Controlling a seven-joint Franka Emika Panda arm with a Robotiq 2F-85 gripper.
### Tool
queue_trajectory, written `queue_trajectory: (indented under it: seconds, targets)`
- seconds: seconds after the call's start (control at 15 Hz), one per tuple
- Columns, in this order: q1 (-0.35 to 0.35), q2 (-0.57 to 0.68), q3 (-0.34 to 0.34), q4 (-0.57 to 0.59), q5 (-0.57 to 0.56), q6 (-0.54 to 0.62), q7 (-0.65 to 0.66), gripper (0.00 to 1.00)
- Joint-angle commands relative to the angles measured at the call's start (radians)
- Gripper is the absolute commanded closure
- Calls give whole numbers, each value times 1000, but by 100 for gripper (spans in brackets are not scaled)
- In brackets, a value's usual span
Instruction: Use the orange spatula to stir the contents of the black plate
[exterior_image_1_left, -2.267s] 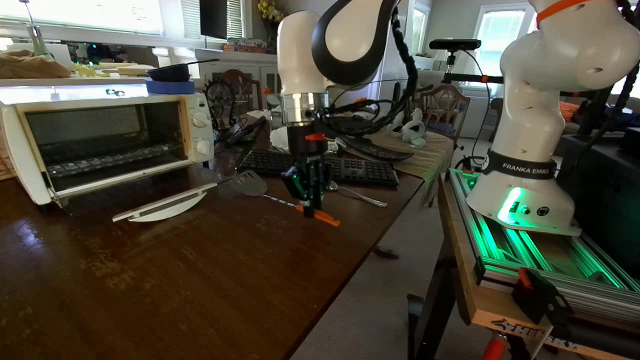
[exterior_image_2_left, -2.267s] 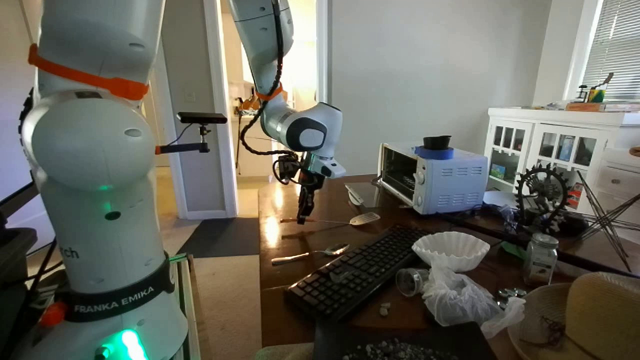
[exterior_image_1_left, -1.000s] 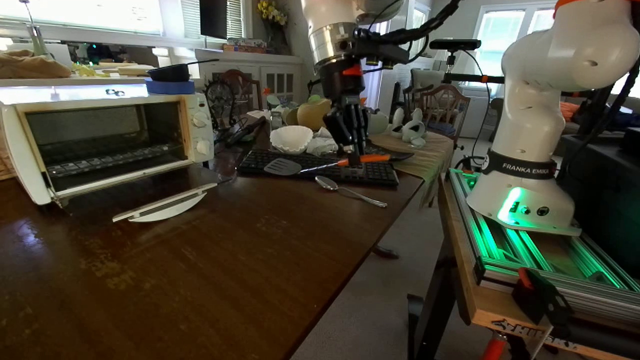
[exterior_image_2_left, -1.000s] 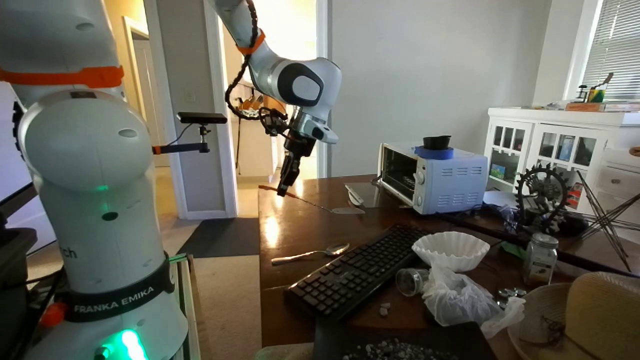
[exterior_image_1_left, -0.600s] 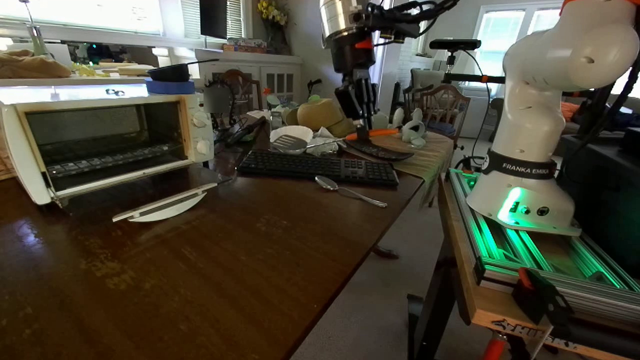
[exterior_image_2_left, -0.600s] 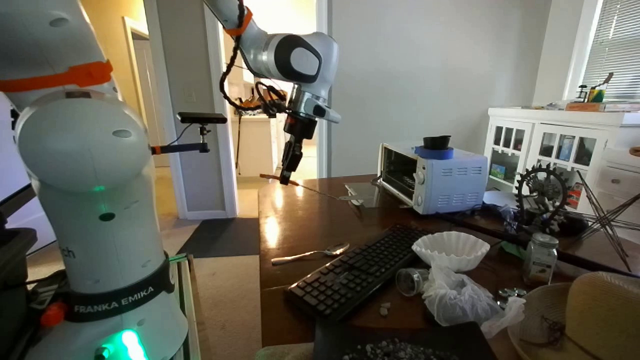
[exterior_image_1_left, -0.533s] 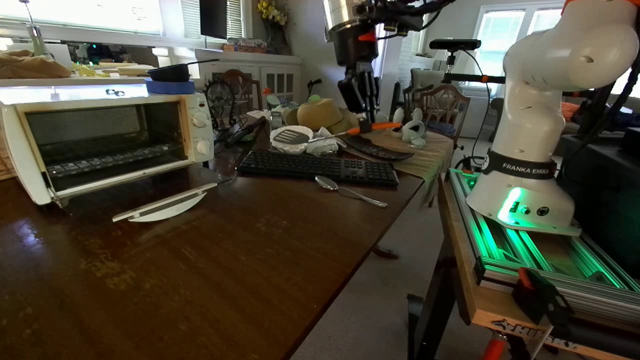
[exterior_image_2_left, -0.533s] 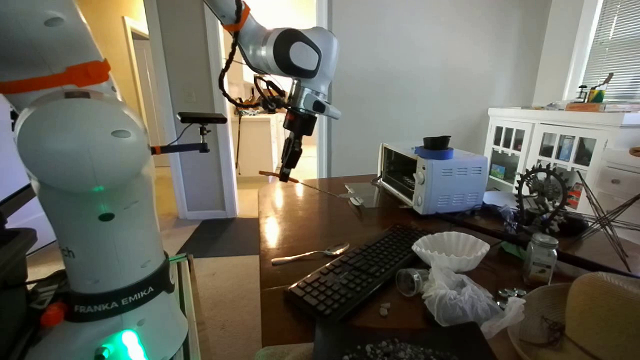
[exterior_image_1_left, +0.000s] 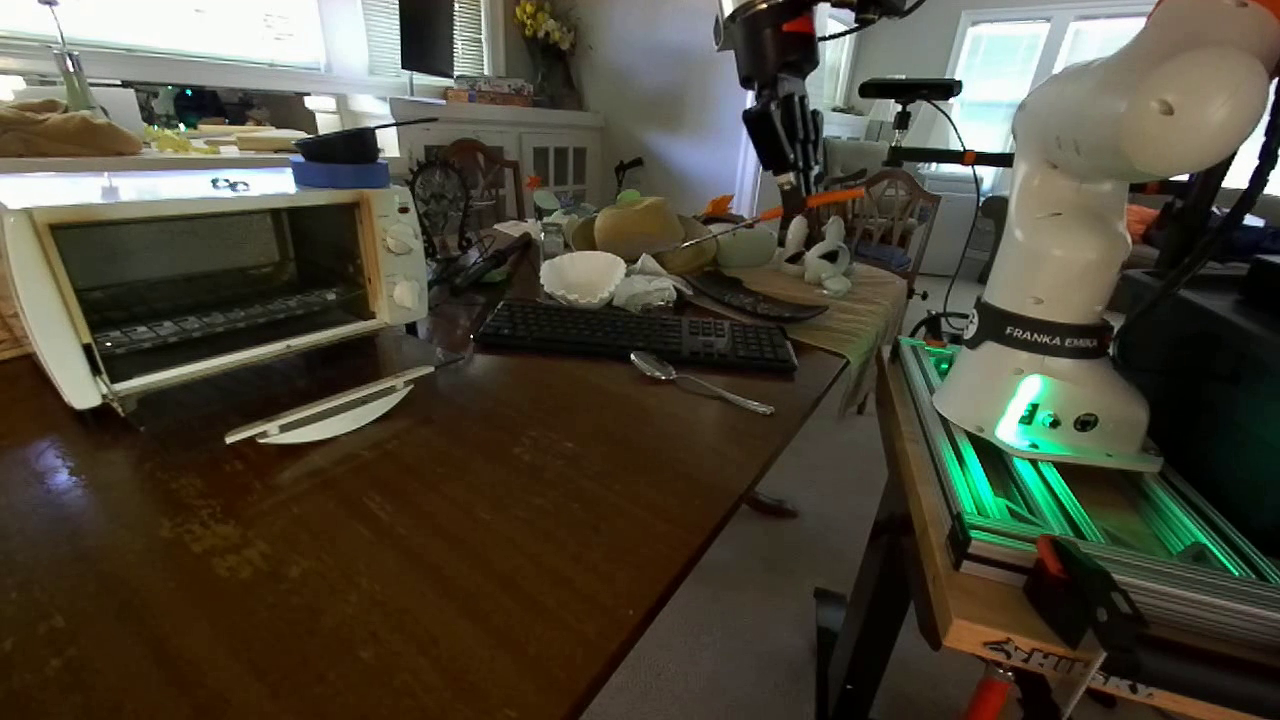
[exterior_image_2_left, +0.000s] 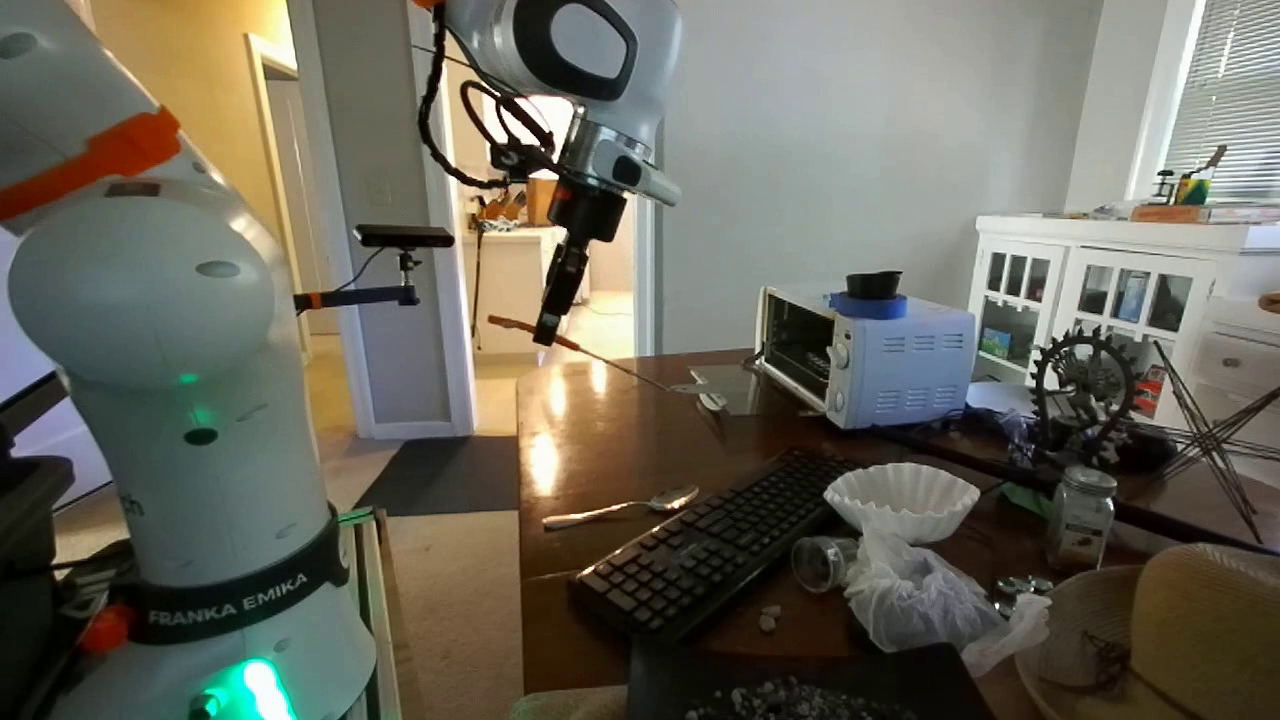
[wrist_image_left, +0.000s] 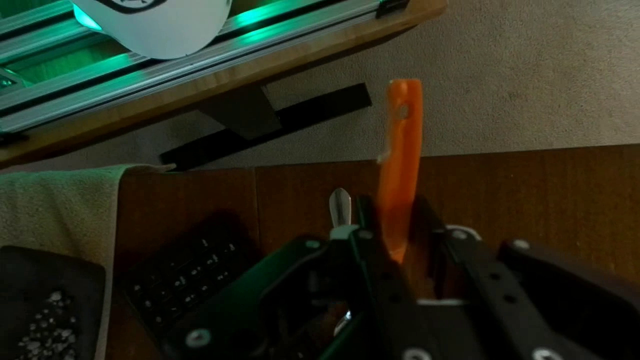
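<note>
The orange spatula shows in both exterior views (exterior_image_1_left: 838, 196) (exterior_image_2_left: 512, 324) and in the wrist view (wrist_image_left: 401, 145). My gripper (exterior_image_1_left: 793, 203) (exterior_image_2_left: 545, 335) (wrist_image_left: 392, 215) is shut on its orange handle and holds it in the air above the table. The handle end points up toward the robot base. The thin shaft and flat grey head (exterior_image_2_left: 690, 389) slope down and away; the head is hidden in the wrist view. The black plate (exterior_image_2_left: 665, 680) (wrist_image_left: 45, 265) holds grey and white pebbles. It also shows behind the keyboard in an exterior view (exterior_image_1_left: 800, 312). The spatula is well apart from it.
A metal spoon (exterior_image_2_left: 600, 513) and a black keyboard (exterior_image_2_left: 715, 540) lie between spatula and plate. A white fluted bowl (exterior_image_2_left: 900, 500), clear cup (exterior_image_2_left: 822, 563), plastic bag (exterior_image_2_left: 920, 595) and straw hat (exterior_image_2_left: 1210, 630) stand near the plate. A toaster oven (exterior_image_2_left: 900, 350) stands at the far end.
The spatula lay on the table with my gripper at its handle. My gripper has lifted it off and carried it up and toward the robot base, head sloping down.
</note>
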Motion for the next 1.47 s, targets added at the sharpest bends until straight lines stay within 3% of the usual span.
queue_trajectory:
  seconds: [0.0, 0.2, 0.27, 0.67, 1.07, 1.4]
  targets:
    - [-69, -158, -61, -104, -26, -63, -82, 95]
    - [-142, -224, -125, -142, -82, -120, -161, 95]
    - [-172, -202, -147, -96, -110, -153, -181, 95]
    - [-289, -229, -301, -98, -214, -213, -389, 95]
    - [-312, -148, -456, -104, -249, -212, -668, 95]
    - [-336, -89, -507, -108, -246, -245, -762, 95]
